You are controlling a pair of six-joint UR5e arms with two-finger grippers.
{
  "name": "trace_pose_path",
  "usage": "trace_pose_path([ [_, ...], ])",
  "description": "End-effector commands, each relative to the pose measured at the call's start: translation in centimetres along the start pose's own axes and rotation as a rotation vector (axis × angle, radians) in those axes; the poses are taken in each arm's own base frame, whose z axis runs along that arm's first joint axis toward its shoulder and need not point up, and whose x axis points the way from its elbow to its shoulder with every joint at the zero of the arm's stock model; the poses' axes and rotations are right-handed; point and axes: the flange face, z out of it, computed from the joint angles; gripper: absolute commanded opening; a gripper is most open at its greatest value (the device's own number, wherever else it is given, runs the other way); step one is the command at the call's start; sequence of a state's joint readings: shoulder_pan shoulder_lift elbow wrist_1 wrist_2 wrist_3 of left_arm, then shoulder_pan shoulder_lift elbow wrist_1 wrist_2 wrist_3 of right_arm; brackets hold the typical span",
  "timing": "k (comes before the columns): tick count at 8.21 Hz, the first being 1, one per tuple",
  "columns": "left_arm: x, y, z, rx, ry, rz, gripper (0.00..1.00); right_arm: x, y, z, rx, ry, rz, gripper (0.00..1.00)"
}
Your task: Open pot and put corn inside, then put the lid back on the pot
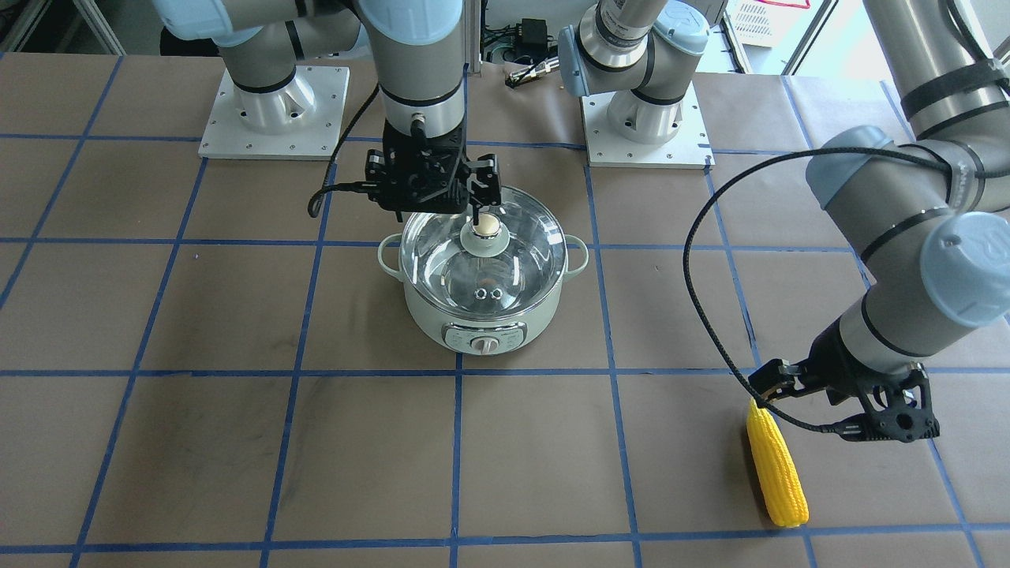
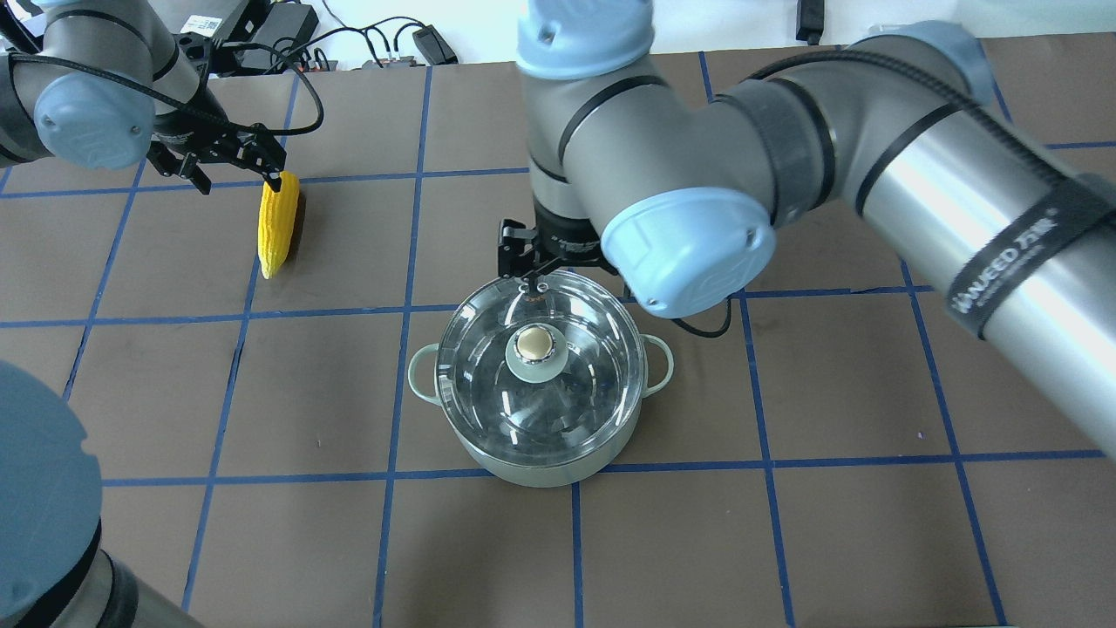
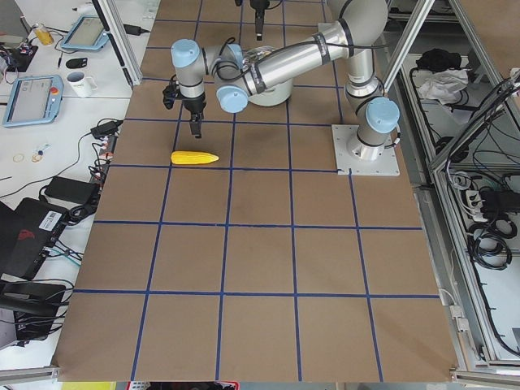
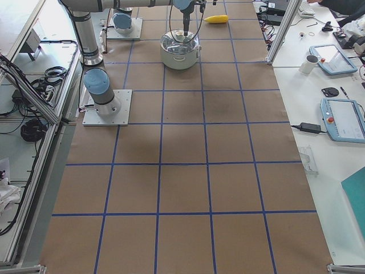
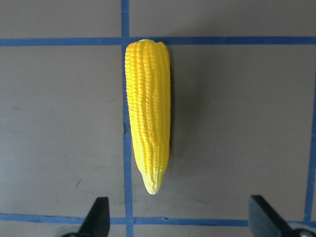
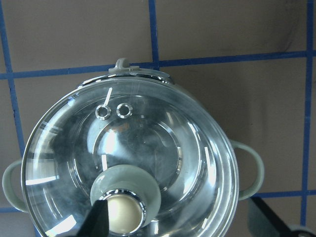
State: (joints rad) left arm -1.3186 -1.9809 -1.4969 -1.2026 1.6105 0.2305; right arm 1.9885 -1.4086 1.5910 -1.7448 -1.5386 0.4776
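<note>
The mint-green pot (image 1: 481, 331) stands mid-table with the glass lid (image 1: 525, 256) on it; both also show in the overhead view, the pot (image 2: 540, 467) under the lid (image 2: 597, 375). My right gripper (image 6: 182, 219) is open just above the lid. One finger (image 1: 478, 211) is beside the cream knob (image 1: 488, 226), which sits off-centre near that finger (image 6: 98, 222). The yellow corn (image 2: 277, 222) lies flat on the table, tip towards the robot. My left gripper (image 5: 180, 219) is open and empty, hovering above the corn (image 5: 148, 113).
Two arm base plates (image 1: 272, 118) (image 1: 647, 118) sit behind the pot. The table is brown paper with a blue tape grid. A black cable (image 1: 710, 315) loops from the left arm. Side benches hold tablets and a mug (image 4: 311, 63).
</note>
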Motion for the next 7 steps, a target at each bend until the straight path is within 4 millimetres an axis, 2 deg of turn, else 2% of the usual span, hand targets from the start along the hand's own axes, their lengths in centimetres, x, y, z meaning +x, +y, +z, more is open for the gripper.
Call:
trace_pose_path([
  [1,-3.1,-2.2,7.3,-0.019,0.024,-0.016,1.00,-3.0,1.7,4.3,-0.047,0.019,0.051,1.00],
  [4,-3.3,-3.7,11.4,0.010,0.018,-0.012,1.00,-3.4,1.4,6.5,-0.083,0.044,0.103,0.98],
  [6,-3.4,-4.0,12.9,0.016,0.018,-0.014,0.98,-3.5,1.3,6.9,-0.090,0.047,0.105,0.88],
  [7,-3.3,-4.0,13.4,0.013,0.017,-0.012,0.83,-3.5,1.2,7.1,-0.092,0.048,0.105,0.77],
])
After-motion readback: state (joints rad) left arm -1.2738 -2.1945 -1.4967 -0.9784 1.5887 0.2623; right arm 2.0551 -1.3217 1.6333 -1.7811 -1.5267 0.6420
